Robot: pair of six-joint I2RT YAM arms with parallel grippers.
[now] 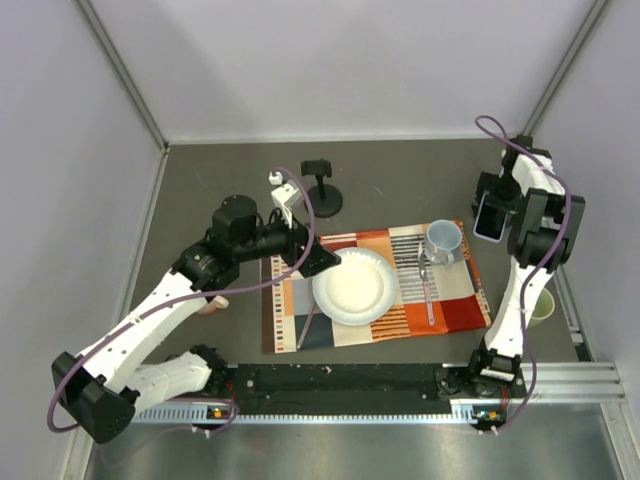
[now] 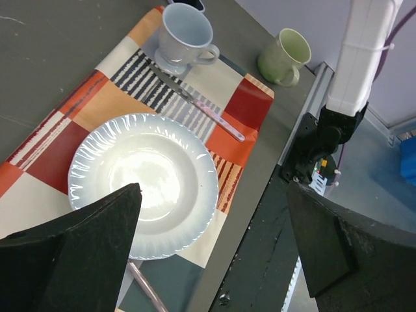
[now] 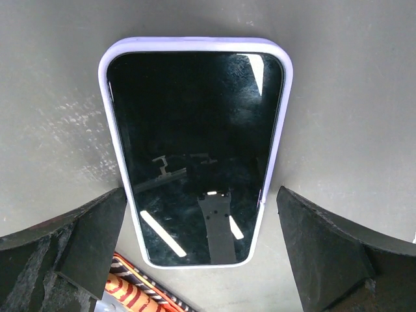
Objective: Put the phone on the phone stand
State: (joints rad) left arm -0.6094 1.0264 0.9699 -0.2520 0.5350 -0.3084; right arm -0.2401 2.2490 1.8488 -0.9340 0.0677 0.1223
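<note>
The phone [image 3: 195, 149] lies flat and screen up on the grey table, its black glass ringed by a lavender edge. It also shows at the right in the top view [image 1: 489, 218]. My right gripper [image 3: 201, 190] hovers over it, open. Its fingers [image 3: 78, 240] stand either side of the phone's near end with a gap to each edge. In the top view the right gripper [image 1: 503, 200] is at the far right. The black phone stand [image 1: 321, 190] stands upright and empty at the back centre. My left gripper [image 1: 318, 258] is open and empty beside the plate.
A checked placemat [image 1: 460, 305] holds a white plate [image 1: 354, 285], a pale mug [image 1: 444, 240] and cutlery [image 1: 427, 290]. A green mug [image 1: 540, 305] stands right of the mat, near the right arm. In the left wrist view the left gripper [image 2: 214, 188] hangs over the plate [image 2: 143, 175] and mat edge.
</note>
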